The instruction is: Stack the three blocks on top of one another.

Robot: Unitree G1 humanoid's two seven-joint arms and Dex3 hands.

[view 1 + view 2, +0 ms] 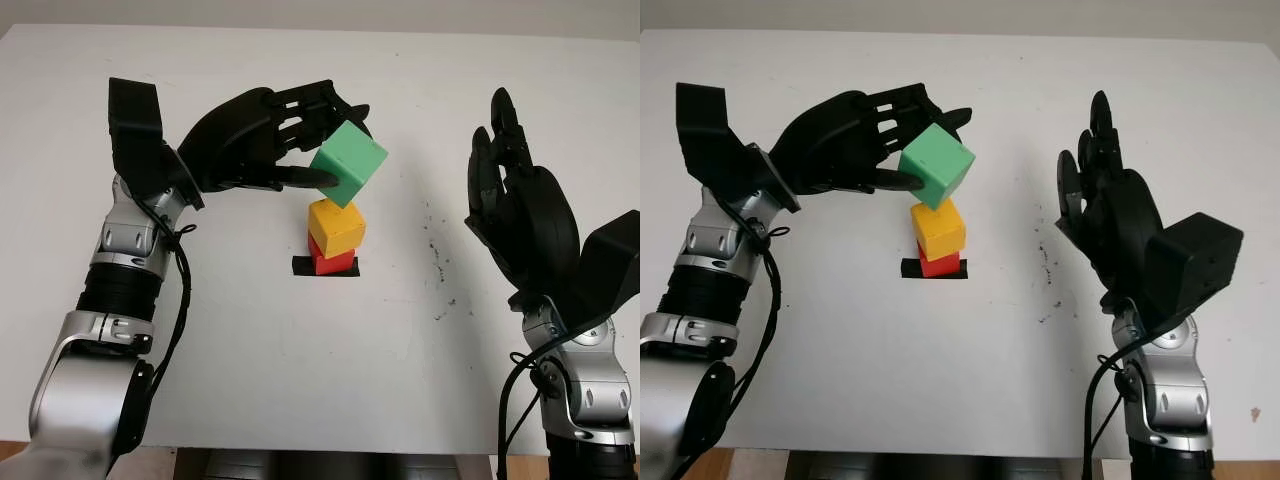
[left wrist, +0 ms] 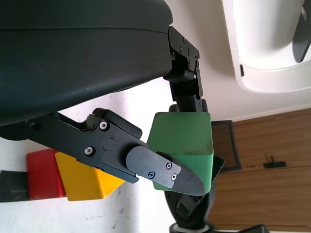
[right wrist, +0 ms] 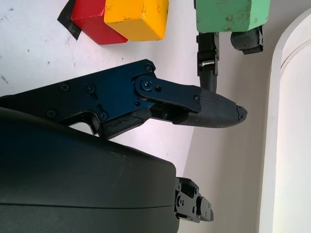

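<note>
One left hand (image 1: 300, 150) grips green block (image 1: 348, 163).

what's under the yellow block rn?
The yellow block sits on the red block, which stands on a black tape mark on the table. Their contact faces are hidden. The left hand holds the green block tilted above.

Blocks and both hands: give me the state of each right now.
Green cube block: tilted, gripped above the yellow one.
Yellow cube block: stacked on the red block.
Red cube block: bottom, on black tape patch.
Left hand: shut on green block.
Right hand: open, raised aside.
</note>
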